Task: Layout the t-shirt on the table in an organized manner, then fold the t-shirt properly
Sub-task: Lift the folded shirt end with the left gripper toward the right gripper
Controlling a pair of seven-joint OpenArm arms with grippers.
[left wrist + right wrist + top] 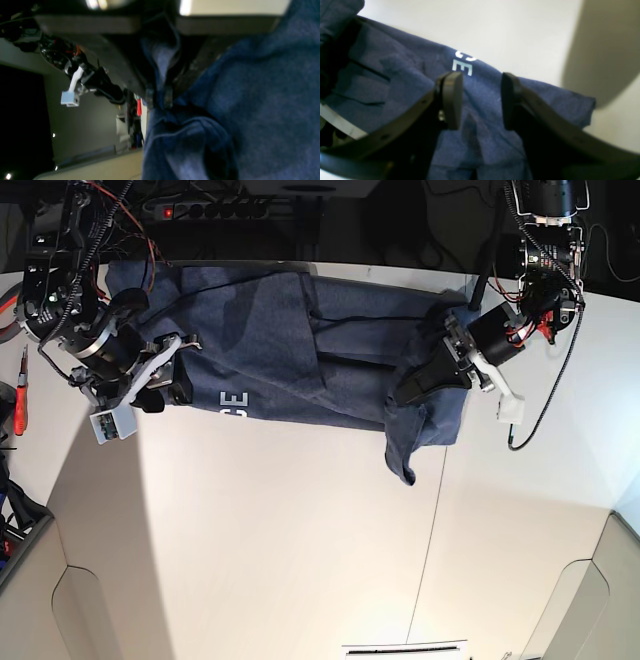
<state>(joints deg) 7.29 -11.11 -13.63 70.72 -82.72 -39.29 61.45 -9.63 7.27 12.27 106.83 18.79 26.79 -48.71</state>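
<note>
The navy t-shirt (pixel 320 350) lies crumpled across the far part of the white table (pixel 300 530), white lettering (pixel 233 402) showing at its near left edge. My left gripper (pixel 402 393) is shut on a bunched fold at the shirt's right side, and a flap hangs below it. In the left wrist view the fabric (pixel 250 100) is pinched between the closed fingertips of that gripper (pixel 159 98). My right gripper (pixel 480 100) stands open well above the shirt's (pixel 395 75) left end near the lettering (pixel 462 66), nothing between its fingers (pixel 452 100). It is at the left in the base view (pixel 172 387).
A thin dark seam (pixel 430 520) runs across the table. A red-handled tool (pixel 20 408) lies off the left edge. A power strip (pixel 230 208) and cables sit behind the table's far edge. A white sheet (pixel 405 649) pokes in at the near edge.
</note>
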